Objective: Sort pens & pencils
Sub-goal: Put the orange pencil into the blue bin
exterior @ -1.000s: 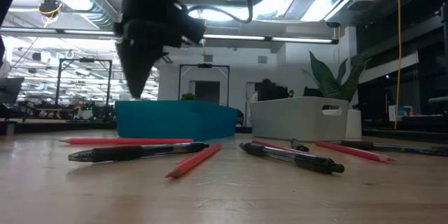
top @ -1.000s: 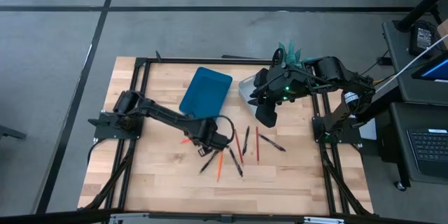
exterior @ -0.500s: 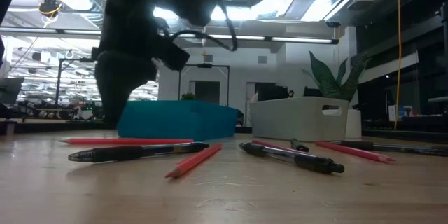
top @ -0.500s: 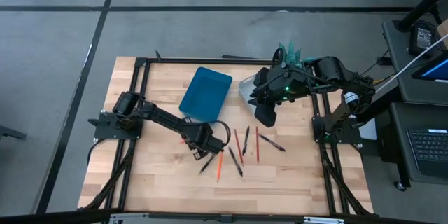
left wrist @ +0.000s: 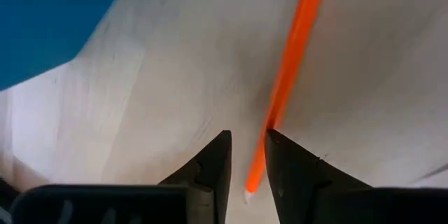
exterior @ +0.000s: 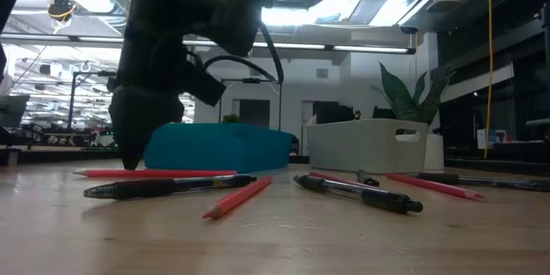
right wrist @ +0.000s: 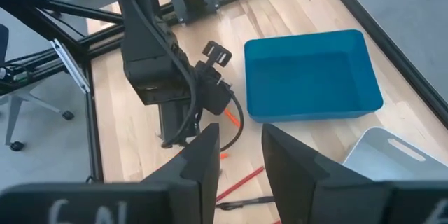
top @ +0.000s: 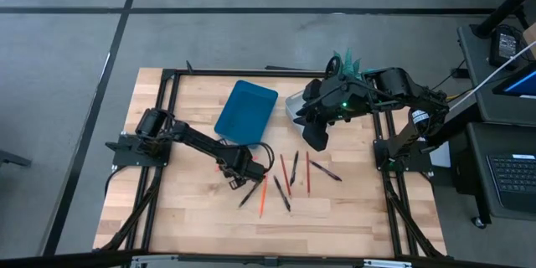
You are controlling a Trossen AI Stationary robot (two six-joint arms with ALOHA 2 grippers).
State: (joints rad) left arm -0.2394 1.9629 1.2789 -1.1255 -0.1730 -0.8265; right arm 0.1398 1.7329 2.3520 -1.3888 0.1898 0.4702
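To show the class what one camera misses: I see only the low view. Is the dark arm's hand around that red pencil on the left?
Observer: In the left wrist view, the left hand straddles the pencil at its end, with its fingers apart and not yet shut on it.
Operator: And the other arm?
Observer: From above, the right hand hangs open near the white bin, holding nothing.

Looking straight down, we see the wooden table (top: 193, 209) at frame centre. Pens (top: 281, 193) and pencils (top: 307, 173) lie scattered just right of the left gripper (top: 232, 176). A blue tray (top: 246, 110) sits above it. The right gripper (top: 314, 140) hangs beside a white bin (top: 293, 103).
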